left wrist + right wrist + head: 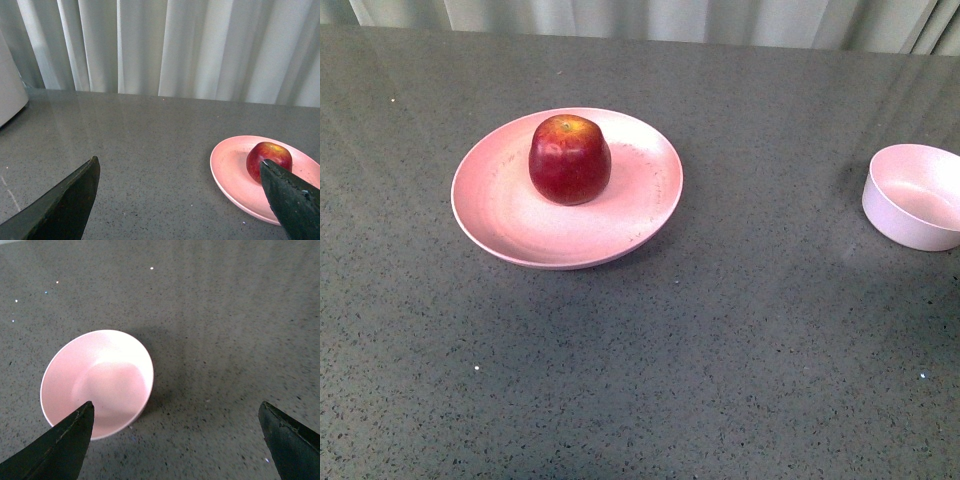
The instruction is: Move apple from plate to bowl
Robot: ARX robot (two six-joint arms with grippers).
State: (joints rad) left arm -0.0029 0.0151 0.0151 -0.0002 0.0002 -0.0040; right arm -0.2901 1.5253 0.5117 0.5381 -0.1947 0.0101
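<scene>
Apple sits stem-up on the plate, ahead of your left hand; that and the right hand are spread, empty. Judged firm, waxy, slick and roll-prone: pinch across its widest girth.

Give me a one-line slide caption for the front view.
Apple on the pink plate, left of centre; empty bowl apart at far right; grey table, no arms in view.

Front view looks down over the table at plate and bowl. Left wrist view sits low, facing the curtain (sharing the plate); right wrist view overlooks the bowl closely.
</scene>
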